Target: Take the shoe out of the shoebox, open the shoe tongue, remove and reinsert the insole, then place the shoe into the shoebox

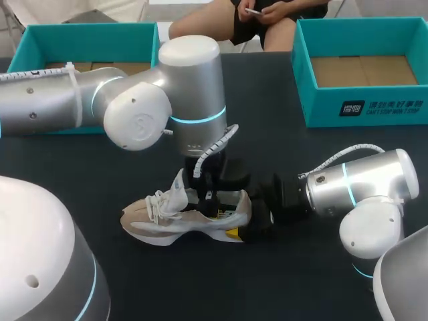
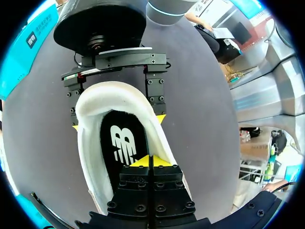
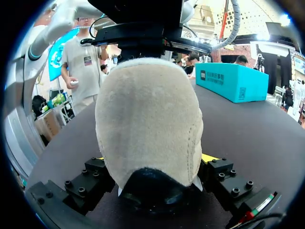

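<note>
The shoe was already out of the box and lay on its sole on the worktop, between the two arms and well apart from both teal shoeboxes at the far edge. Its tongue stood lifted away from the opening, so that step looked done. In the left wrist view the black insole lay flat inside the shoe. Whether it had yet to come out or had gone back in could not be told, and returning the shoe to a box was plainly still left. The left arm came in from its side and bent down over the shoe, its wrist pointing straight into the opening. Its jaws were pressed together just above the insole, with nothing visibly caught between them. The right arm lay low over the worktop, reaching in level from behind the heel. Its jaws were spread wide around the heel, one yellow tip against each side, pinching the shoe and apparently steadying it for the other arm.
</note>
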`<state>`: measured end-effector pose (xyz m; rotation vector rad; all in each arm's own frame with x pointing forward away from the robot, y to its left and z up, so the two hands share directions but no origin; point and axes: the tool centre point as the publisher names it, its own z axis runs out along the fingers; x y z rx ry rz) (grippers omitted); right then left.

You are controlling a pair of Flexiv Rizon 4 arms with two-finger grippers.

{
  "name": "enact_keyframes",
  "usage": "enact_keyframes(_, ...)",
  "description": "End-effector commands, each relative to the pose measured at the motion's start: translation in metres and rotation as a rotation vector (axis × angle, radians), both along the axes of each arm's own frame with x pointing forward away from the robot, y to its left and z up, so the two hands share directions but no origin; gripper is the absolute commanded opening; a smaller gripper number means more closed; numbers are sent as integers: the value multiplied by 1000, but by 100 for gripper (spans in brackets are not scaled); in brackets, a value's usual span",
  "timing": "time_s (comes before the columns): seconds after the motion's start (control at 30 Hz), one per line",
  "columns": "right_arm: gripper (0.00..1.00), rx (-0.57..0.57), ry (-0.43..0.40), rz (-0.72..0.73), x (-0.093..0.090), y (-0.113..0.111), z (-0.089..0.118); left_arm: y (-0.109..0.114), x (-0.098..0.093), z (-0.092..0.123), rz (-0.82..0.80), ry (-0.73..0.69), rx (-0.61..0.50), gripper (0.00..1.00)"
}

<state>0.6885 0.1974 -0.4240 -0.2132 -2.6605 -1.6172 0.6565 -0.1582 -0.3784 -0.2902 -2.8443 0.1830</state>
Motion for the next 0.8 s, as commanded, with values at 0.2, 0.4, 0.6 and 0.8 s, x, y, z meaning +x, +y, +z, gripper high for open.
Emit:
enact_keyframes(0.2,0,-4,1,-2,0,4,-4,8,-3,-6,4,-3,-21,15)
enact_keyframes(0.4,0,-4,1,-2,0,4,-4,9,-5,-14,-8,-9,-5,28)
enact_keyframes(0.6,0,-4,1,-2,0,4,-4,8,-5,-23,-11,-66,4,33)
enact_keyframes(0.8,0,-4,1,-2,0,4,-4,11,0,-32,9,-158,-7,39)
